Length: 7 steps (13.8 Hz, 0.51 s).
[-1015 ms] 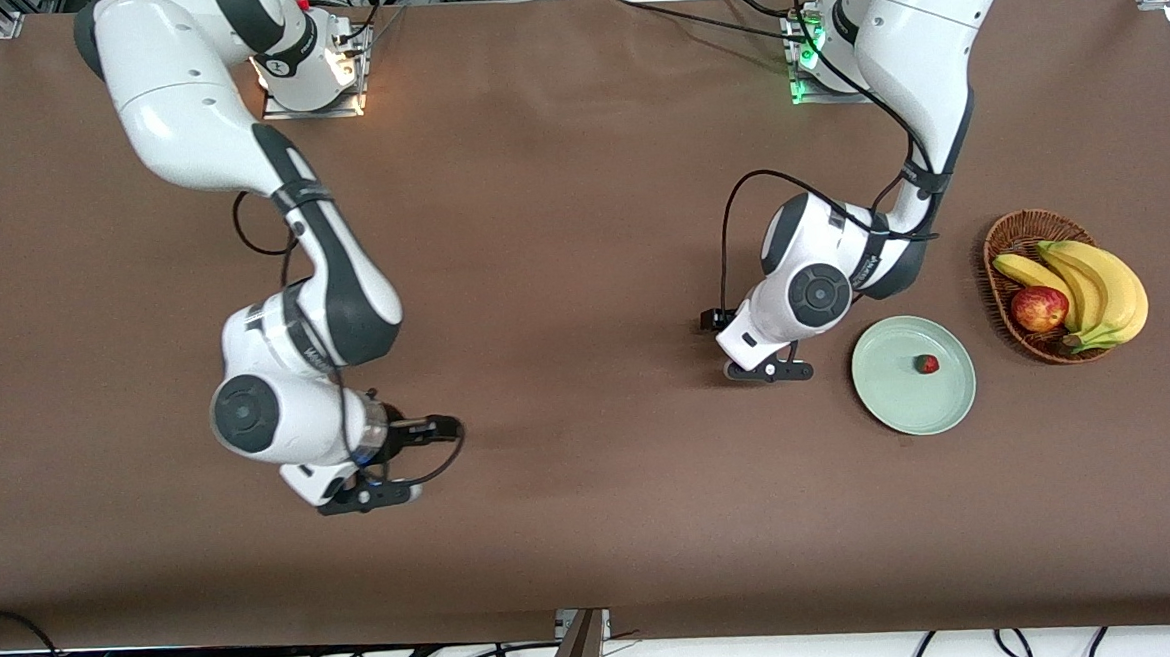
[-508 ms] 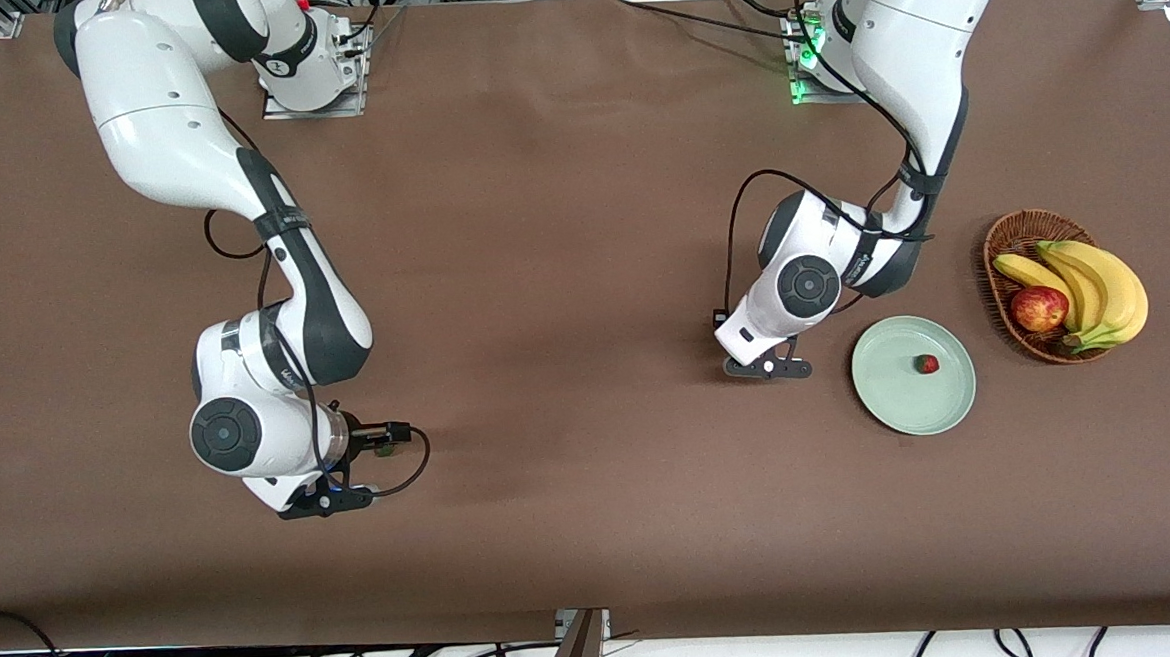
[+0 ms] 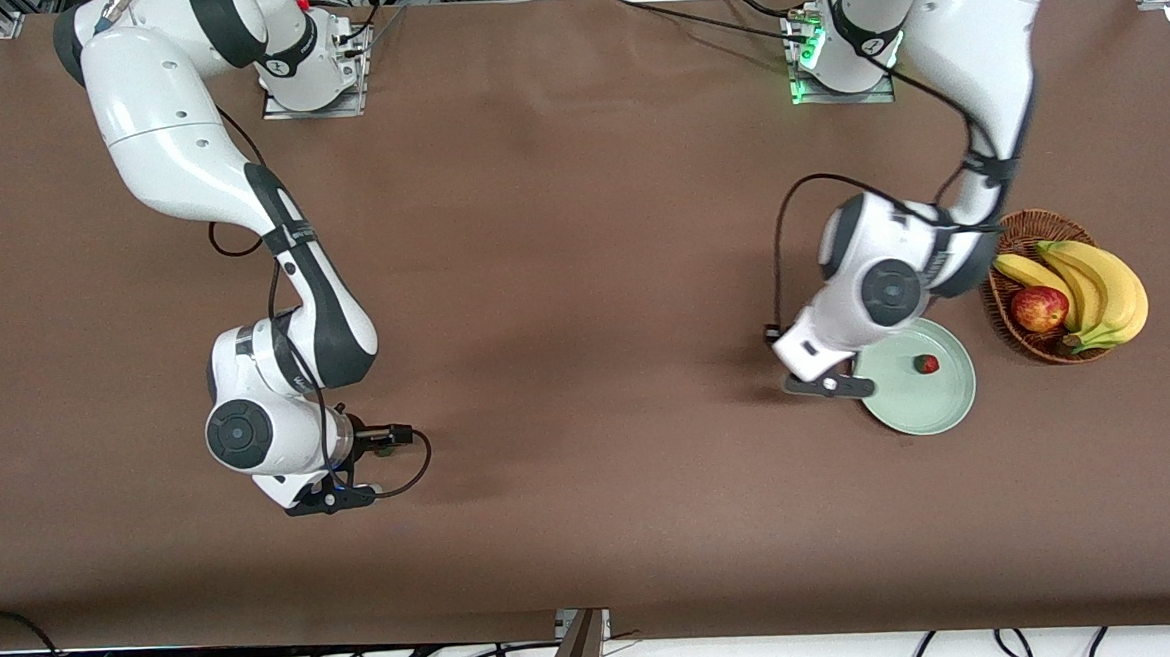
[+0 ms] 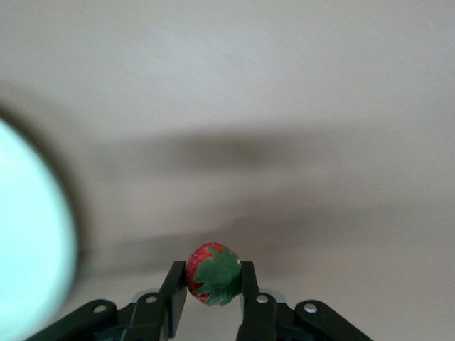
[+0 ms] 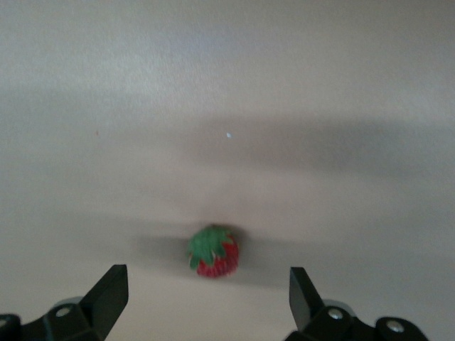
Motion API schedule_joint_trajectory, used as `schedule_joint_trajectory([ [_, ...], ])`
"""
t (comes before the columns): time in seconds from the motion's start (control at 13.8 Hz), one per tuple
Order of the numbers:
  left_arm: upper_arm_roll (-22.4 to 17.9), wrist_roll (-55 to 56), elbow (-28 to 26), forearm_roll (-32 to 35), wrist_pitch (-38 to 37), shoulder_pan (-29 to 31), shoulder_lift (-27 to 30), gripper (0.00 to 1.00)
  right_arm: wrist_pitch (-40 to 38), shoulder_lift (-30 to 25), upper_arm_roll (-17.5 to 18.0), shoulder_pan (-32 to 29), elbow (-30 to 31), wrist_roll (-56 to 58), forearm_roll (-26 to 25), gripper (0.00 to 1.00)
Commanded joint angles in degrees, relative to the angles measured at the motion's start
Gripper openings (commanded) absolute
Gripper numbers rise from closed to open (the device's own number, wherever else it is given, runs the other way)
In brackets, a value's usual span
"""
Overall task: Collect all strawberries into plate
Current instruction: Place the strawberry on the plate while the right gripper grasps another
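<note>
Left gripper (image 4: 213, 291) pinching small soft red strawberry (image 4: 212, 274) beside mint-green plate (image 4: 32, 234); light squeeze only. Right gripper (image 5: 206, 298) spread above second strawberry (image 5: 213, 251).

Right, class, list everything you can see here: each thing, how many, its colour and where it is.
strawberries: three, red; one on the plate, one in the left tool, one on the table between the right tool's fingers
plate: one, mint green, beside the basket
basket: one, brown, at the left arm's end
bananas: one bunch, yellow, in the basket
apple: one, red-yellow, in the basket
table: one, brown
left tool: shut, by the plate's rim
right tool: open, low over the table
</note>
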<state>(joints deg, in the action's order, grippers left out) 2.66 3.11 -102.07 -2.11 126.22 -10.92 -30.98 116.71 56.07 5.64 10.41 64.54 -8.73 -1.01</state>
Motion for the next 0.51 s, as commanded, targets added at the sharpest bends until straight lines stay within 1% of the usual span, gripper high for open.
schedule_joint_trajectory([
  [0.0, 0.6, -14.1, 1.5, 1.0, -4.2, 6.4, 1.2, 0.06, 2.9, 0.2, 0.3, -0.1, 1.7, 0.1, -0.9, 1.0],
  [0.15, 0.7, -24.4, 1.4, 0.4, -4.2, 10.5, 0.0, 0.06, 3.4, 0.2, 0.3, 0.0, 2.2, 0.1, -1.7, 0.99],
  [0.29, 1.0, -27.9, 1.4, 0.1, -4.0, 12.4, -1.3, 0.12, 3.4, 0.2, 0.3, -0.1, 2.3, 0.1, -1.7, 0.97],
  [0.36, 1.1, -27.9, 1.3, 0.0, -4.0, 12.3, -1.7, 0.26, 3.4, 0.2, 0.3, -0.1, 2.3, 0.1, -1.7, 0.9],
  [0.44, 1.1, -27.6, 1.3, 0.0, -4.0, 12.3, -2.1, 0.71, 3.4, 0.2, 0.3, 0.0, 2.4, 0.1, -1.7, 0.83],
])
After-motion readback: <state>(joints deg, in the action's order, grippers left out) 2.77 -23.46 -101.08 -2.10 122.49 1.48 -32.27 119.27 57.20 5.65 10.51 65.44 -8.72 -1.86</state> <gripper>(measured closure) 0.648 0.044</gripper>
